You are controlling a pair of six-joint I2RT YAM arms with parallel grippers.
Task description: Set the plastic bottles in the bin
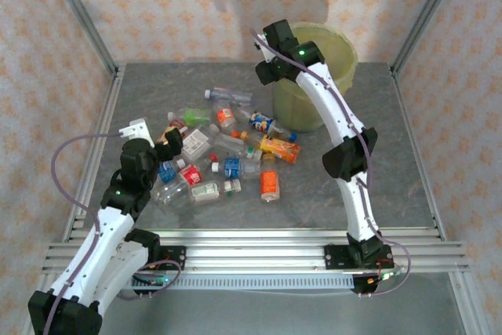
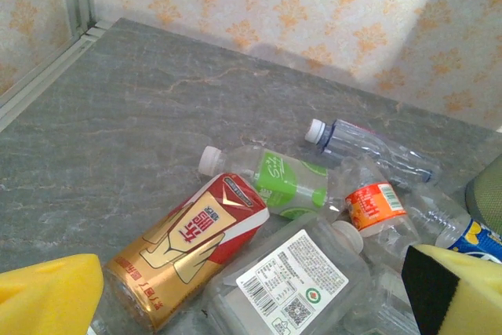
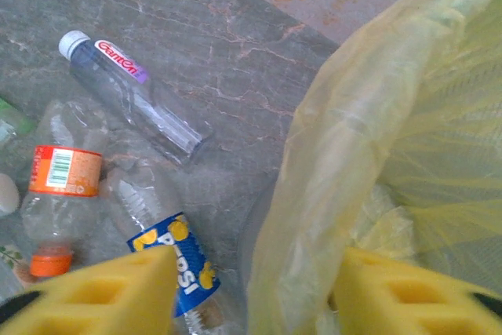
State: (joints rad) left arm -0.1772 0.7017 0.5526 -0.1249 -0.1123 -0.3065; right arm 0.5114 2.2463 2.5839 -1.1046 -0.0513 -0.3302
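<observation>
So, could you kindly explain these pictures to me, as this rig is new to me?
Two robot arms are bolted at the near edge of a grey table. One picture looks down from above and behind; the other two come from wrist cameras. Crushed plastic bottles lie heaped on the table; the bin, lined with a yellow-green bag, stands at the far side. The left claw is open over the bottles, the right claw open at the bin's rim; neither holds anything.
</observation>
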